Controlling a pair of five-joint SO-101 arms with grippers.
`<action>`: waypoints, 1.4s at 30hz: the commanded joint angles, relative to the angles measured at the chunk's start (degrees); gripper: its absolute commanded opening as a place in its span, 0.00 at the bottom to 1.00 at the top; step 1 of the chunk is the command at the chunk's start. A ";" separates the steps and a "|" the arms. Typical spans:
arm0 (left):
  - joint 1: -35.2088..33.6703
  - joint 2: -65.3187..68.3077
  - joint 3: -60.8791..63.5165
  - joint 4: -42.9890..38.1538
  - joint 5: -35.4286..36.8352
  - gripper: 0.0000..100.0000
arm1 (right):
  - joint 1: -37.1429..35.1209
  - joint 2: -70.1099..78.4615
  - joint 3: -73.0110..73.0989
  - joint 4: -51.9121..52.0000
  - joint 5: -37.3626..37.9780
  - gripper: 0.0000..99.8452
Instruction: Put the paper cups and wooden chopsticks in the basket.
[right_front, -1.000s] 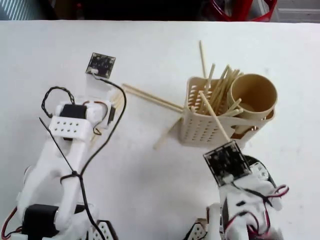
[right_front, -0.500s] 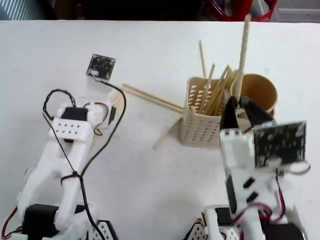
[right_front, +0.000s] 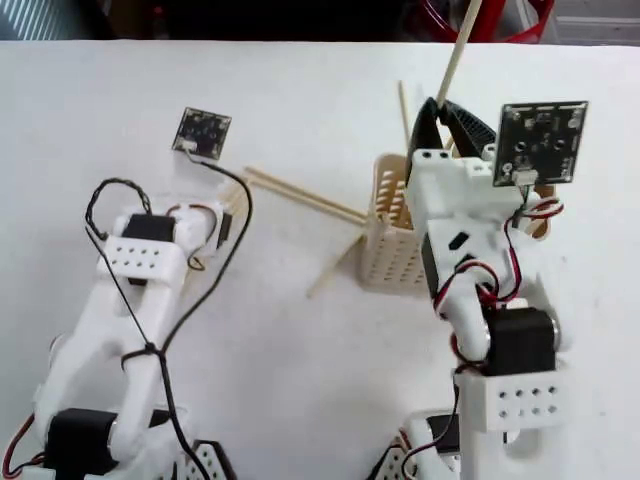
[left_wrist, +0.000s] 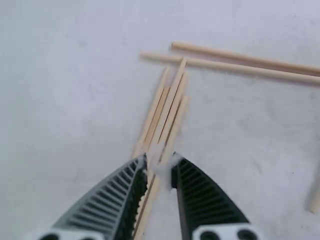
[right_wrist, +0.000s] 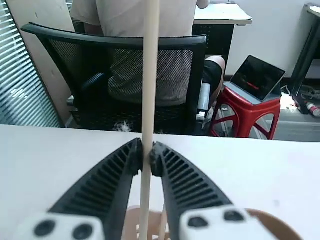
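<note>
The flat white worktop (right_front: 300, 90) carries a cream perforated plastic basket (right_front: 392, 255), which stands upright to the right of the middle. Two long pale wooden chopsticks (right_front: 300, 195) lie side by side on the bare surface, slanting from the middle toward the basket's side. A third wooden stick (right_front: 332, 268) lies at the basket's foot, and a fourth wooden stick (right_front: 403, 112) lies just beyond the basket. In the left wrist view, a loose bunch of wooden chopsticks (left_wrist: 167, 107) lies flat, its far ends near the long pair.

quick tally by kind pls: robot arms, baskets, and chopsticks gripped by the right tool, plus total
arms: 2, left arm, right arm
basket: 1
chopstick in the right tool: 1
total: 4
</note>
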 joint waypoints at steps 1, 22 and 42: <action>-0.57 -0.31 -0.26 -1.05 -0.44 0.10 | 1.27 -0.13 5.63 -6.64 4.22 0.02; -1.36 -0.31 -0.79 -1.05 -0.44 0.10 | 4.53 -10.42 5.19 5.05 5.19 0.08; -3.30 8.57 -17.14 15.82 -13.54 0.17 | 36.18 -19.47 29.27 38.37 40.26 0.03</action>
